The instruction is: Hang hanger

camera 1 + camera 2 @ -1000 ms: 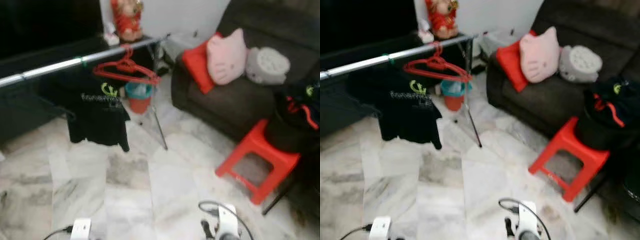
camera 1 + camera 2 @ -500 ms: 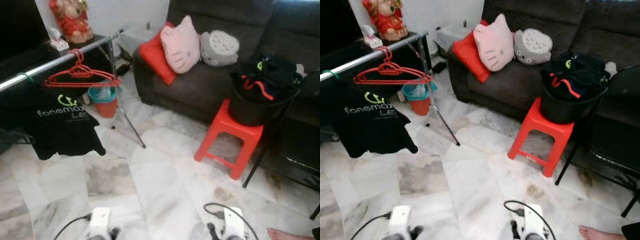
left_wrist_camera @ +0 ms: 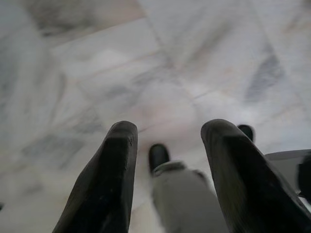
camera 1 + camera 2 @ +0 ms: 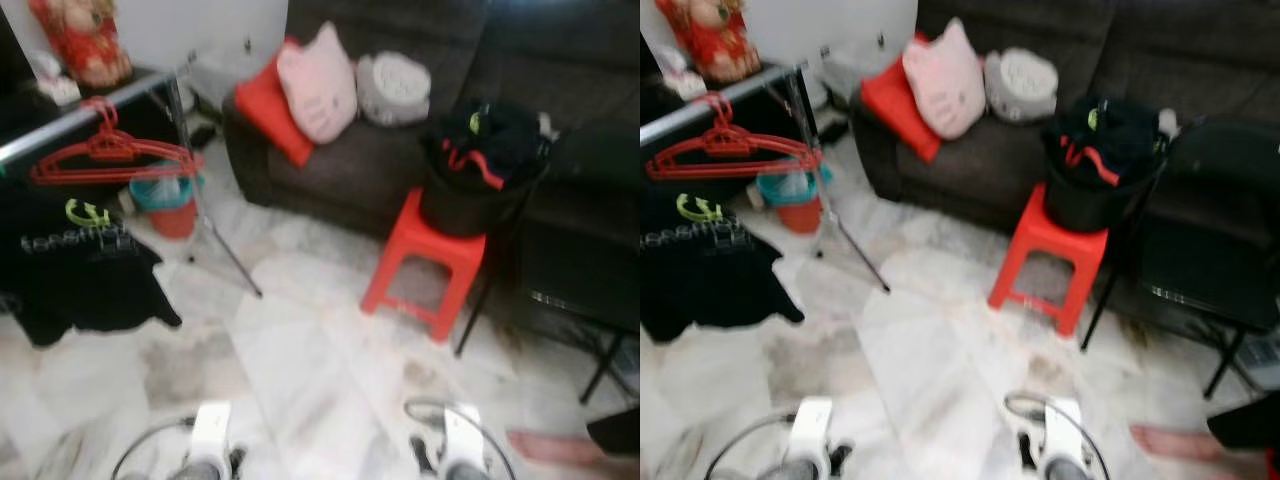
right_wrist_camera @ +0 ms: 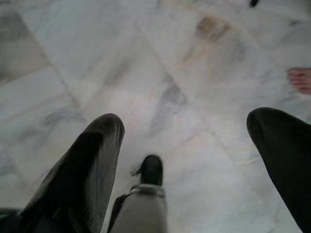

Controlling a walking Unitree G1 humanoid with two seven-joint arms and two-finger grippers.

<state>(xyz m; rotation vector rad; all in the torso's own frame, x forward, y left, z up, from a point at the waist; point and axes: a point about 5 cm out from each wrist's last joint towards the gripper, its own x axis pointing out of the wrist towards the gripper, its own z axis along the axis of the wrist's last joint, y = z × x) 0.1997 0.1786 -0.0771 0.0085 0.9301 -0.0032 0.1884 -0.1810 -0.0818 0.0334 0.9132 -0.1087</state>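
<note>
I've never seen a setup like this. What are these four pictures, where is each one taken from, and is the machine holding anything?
This is a walking humanoid robot. The two wide pictures come from its head, looking down into a living room. There a red hanger hangs on a metal clothes rail above a black T-shirt. Farther right, a red stool carries a black bucket of clothes before a dark sofa. A person's bare foot shows at the lower right.

The other two pictures look along each arm's black fingers at the marble floor. The left pincer and right pincer are both open and hold nothing.
</note>
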